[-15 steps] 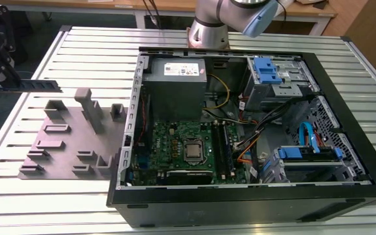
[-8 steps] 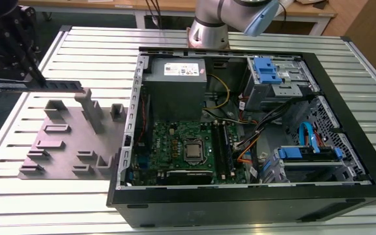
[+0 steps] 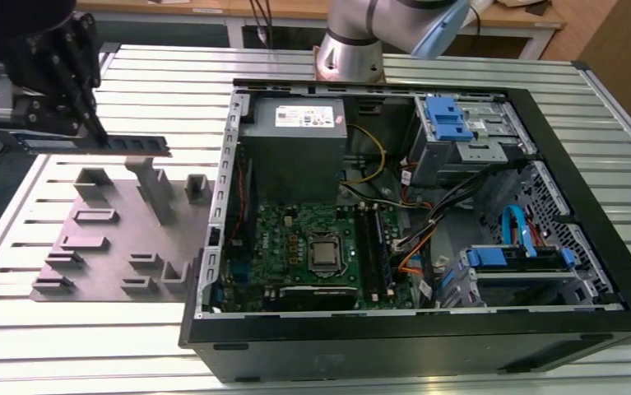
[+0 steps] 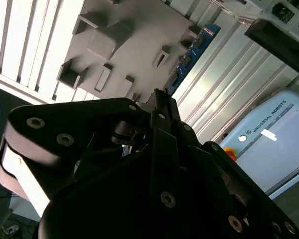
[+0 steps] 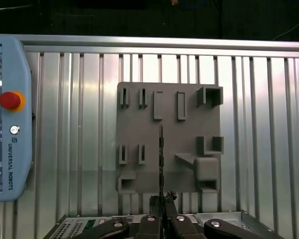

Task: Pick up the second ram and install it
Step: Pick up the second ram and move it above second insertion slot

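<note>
One gripper (image 3: pixel 87 136), black, fingers pressed together on the second ram (image 3: pixel 134 146). One stick only, dark green-black, pinched near its middle and carried level, long edge down, both ends jutting past the fingers. In the first wrist view, reduced to a thin dark line (image 5: pixel 161 154) running out from the closed fingertips of the gripper (image 5: pixel 162 199). In the second wrist view, seen as a bluish strip (image 4: pixel 192 52) reaching past the gripper (image 4: pixel 159 99).

Directly beneath the gripper: one grey fixture plate (image 5: pixel 169 129), with the stick hanging over its middle line. On the plate, a crowd of raised blocks (image 5: pixel 207 169) and brackets, about eleven in the first wrist view.

Points straight down at the plate, wrist bulky and dark above the fingers. One arm base (image 3: pixel 348 51) well off toward the exterior view's right, behind the case.

Further out from the gripper, toward the exterior view's right: one open computer case (image 3: pixel 578 214), just beside the plate, with one motherboard (image 3: pixel 293 239) inside and two blue latch pieces. Under everything, one slatted metal table (image 3: pixel 161 74). On the plate's other side, one pale blue teach pendant (image 5: pixel 7 149) with one red button.
</note>
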Motion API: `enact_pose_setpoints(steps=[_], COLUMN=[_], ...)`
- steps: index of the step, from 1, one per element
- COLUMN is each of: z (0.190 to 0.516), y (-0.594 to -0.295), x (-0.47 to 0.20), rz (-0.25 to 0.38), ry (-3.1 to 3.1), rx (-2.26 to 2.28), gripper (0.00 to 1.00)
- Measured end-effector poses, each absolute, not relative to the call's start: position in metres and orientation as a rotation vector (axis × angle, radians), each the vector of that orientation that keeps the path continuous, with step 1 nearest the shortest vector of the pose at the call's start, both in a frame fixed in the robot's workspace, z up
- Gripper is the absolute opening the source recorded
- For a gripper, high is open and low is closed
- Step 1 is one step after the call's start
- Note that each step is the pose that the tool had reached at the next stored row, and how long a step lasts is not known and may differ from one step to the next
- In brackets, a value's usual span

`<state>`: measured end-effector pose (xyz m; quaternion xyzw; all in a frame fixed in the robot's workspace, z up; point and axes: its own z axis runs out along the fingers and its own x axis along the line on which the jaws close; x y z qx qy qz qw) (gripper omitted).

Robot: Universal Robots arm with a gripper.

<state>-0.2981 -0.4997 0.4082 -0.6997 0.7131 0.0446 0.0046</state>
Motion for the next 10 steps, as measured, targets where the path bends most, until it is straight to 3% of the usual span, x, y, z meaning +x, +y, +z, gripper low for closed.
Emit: enact_pose_setpoints(steps=[10], z=[0.408], y=[-0.500], x=[-0.267], rz=[0.145], ry=[2.236], rx=[-2.194], gripper=[0.11])
